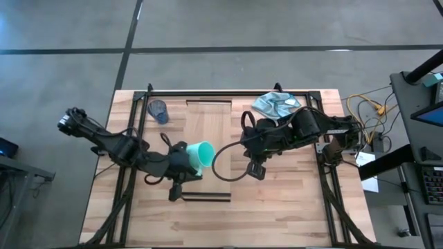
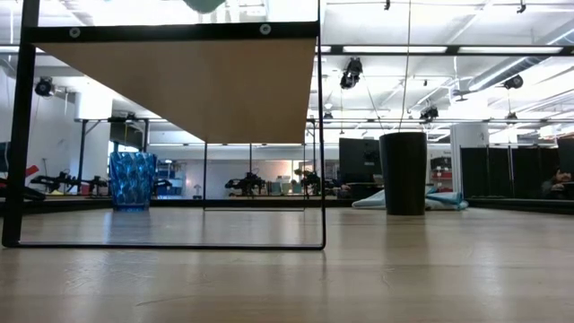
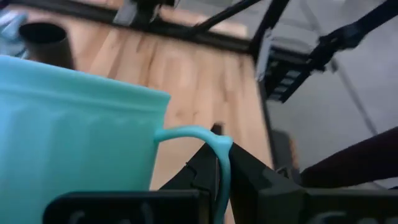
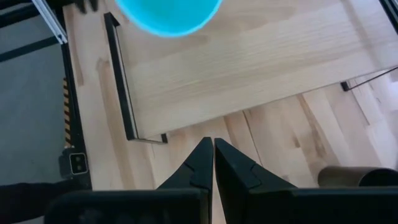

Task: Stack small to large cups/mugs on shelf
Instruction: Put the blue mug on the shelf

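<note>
The left gripper (image 1: 181, 160) is closed on the turquoise mug (image 1: 201, 155); in the left wrist view its dark fingers (image 3: 208, 174) pinch the thin handle, with the mug's ribbed body (image 3: 74, 143) lying just beside them. In the high view the mug is tipped on its side, its open mouth turned toward the right arm, held over the left edge of the shelf (image 1: 211, 131). The right gripper (image 4: 213, 155) has its two fingers pressed together with nothing between them; in the high view it (image 1: 248, 135) sits over the shelf's right edge, near the mug but apart from it, and its wrist view looks down on the pale shelf board (image 4: 249, 62) with the mug's rim (image 4: 168, 15) beyond. The black cup (image 2: 404, 172) stands upright on the tabletop (image 1: 291, 200) beside the right gripper, its rim just showing in the right wrist view (image 4: 357, 177). The dark blue cup (image 1: 159, 111) stands upright on the tabletop near the far left corner, well apart from both grippers. Whether either cup holds anything cannot be told. A light blue cloth (image 1: 275, 105) lies crumpled near the table's far edge, behind the right arm.
</note>
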